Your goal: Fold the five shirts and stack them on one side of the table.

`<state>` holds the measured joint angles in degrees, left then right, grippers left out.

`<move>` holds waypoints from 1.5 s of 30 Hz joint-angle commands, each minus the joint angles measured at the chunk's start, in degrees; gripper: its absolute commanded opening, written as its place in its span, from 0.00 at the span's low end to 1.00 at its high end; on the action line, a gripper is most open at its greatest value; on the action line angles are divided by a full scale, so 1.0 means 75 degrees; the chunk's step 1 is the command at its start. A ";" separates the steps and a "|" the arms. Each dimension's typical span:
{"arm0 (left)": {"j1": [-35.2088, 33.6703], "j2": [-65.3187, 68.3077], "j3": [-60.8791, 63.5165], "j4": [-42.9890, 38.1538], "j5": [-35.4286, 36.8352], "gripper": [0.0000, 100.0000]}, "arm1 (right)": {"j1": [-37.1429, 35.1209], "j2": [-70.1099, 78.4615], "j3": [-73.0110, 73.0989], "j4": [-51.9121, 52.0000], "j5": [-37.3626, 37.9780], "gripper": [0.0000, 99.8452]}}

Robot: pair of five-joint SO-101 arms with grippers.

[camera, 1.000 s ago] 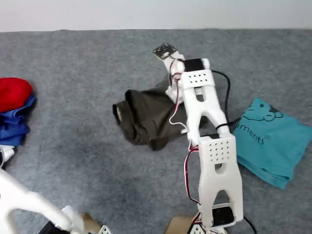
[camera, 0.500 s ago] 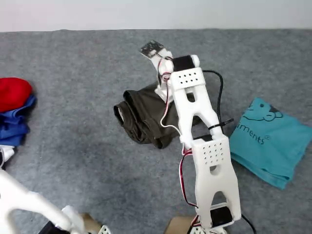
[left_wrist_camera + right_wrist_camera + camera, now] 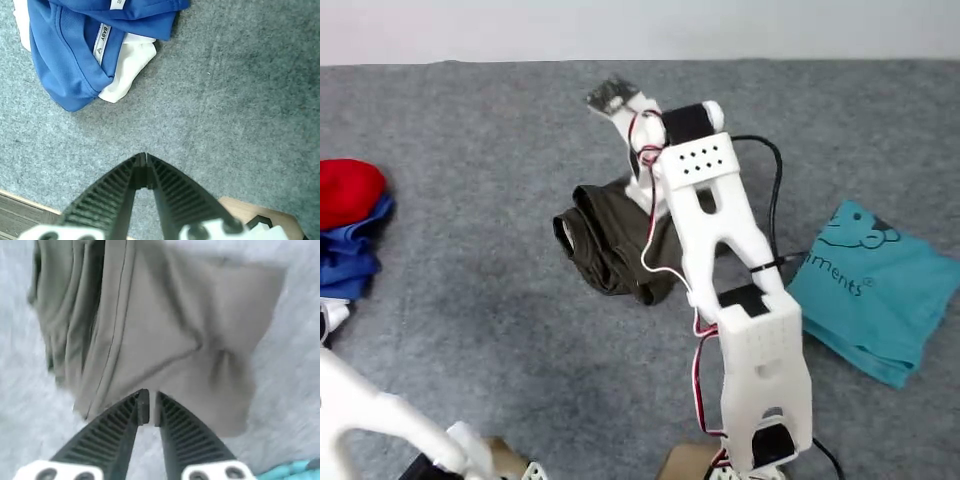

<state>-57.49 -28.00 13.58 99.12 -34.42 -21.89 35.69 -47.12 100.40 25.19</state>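
An olive shirt (image 3: 605,245) lies crumpled at the middle of the grey table, with folds bunched along one side (image 3: 165,335). My right arm (image 3: 720,230) stretches over it from the near edge. The right gripper (image 3: 148,407) is shut, its tips just above the olive cloth with nothing visibly between them. A teal shirt (image 3: 875,290) lies folded at the right. A red shirt (image 3: 348,190) sits on a blue shirt (image 3: 350,250) at the left edge. My left gripper (image 3: 146,170) is shut over bare carpet, near the blue shirt (image 3: 75,45) and a white shirt (image 3: 127,70) under it.
The left arm (image 3: 370,410) rests at the near left corner. The table's wooden edge (image 3: 20,210) shows behind the left gripper. Grey carpet (image 3: 470,330) lies open between the olive shirt and the left pile.
My right arm has swung left and a little farther back over the olive shirt. The shirt has hardly shifted. The left arm has kept still.
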 commanded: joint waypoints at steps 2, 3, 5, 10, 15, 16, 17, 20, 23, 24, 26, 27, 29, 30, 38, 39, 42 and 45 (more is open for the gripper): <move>0.0023 -0.0258 -0.0088 0.0059 0.0070 0.01 | -0.0100 -0.0826 0.1571 0.0123 -0.0082 0.01; 0.0035 -0.0258 -0.0088 0.0059 0.0070 0.01 | -0.0088 -0.0768 0.1735 0.0006 -0.0082 0.01; 0.0047 -0.0258 -0.0088 0.0059 0.0070 0.01 | -0.0111 -0.0592 0.1911 -0.0252 -0.0070 0.01; 0.0035 -0.0258 -0.0088 0.0047 0.0070 0.01 | -0.0768 0.0076 0.1934 -0.0358 -0.0070 0.01; 0.0023 -0.0258 -0.0088 0.0047 0.0070 0.01 | -0.1448 0.0463 0.1958 0.0240 -0.0082 0.01; 0.0023 -0.0258 -0.0088 0.0047 0.0070 0.01 | -0.1518 0.0498 0.1981 0.0299 -0.0070 0.01; 0.0023 -0.0258 -0.0088 0.0047 0.0070 0.01 | -0.1553 0.0510 0.2016 0.0311 -0.0070 0.01; 0.0023 -0.0258 -0.0088 0.0047 0.0070 0.01 | -0.1588 0.0451 0.2168 0.0322 -0.0059 0.01; 0.0023 -0.0258 -0.0088 0.0047 0.0070 0.01 | -0.1600 0.0182 0.2415 0.0334 -0.0059 0.01; 0.0023 -0.0258 -0.0088 0.0047 0.0070 0.01 | -0.1612 0.0029 0.2555 0.0334 -0.0047 0.01; 0.0023 -0.0258 -0.0088 0.0047 0.0070 0.01 | -0.1694 -0.0393 0.2919 0.0334 0.0199 0.01; 0.0023 -0.0258 -0.0088 0.0047 0.0070 0.01 | -0.1705 -0.0662 0.3059 0.0334 0.0363 0.01; 0.0023 -0.0258 -0.0088 0.0047 0.0070 0.01 | -0.1670 -0.1225 0.3095 0.0287 0.0492 0.01; 0.0023 -0.0258 -0.0088 0.0035 0.0070 0.01 | -0.1659 -0.1483 0.3071 0.0217 0.0516 0.01; 0.0047 -0.0258 -0.0053 -0.0094 0.0082 0.01 | -0.1342 -0.1600 0.2813 -0.1061 0.0469 0.13; 0.0035 -0.0258 -0.0053 -0.0094 0.0082 0.01 | -0.1366 -0.1530 0.2813 -0.1225 0.0316 0.17; 0.0023 -0.0258 -0.0053 -0.0094 0.0082 0.01 | -0.1424 -0.1412 0.2801 -0.1858 -0.0375 0.22; 0.0023 -0.0258 -0.0053 -0.0094 0.0082 0.01 | -0.1459 -0.1284 0.2801 -0.2397 -0.0328 0.22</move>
<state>-57.49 -28.00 13.58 99.12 -34.42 -33.05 25.85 -23.74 86.07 23.60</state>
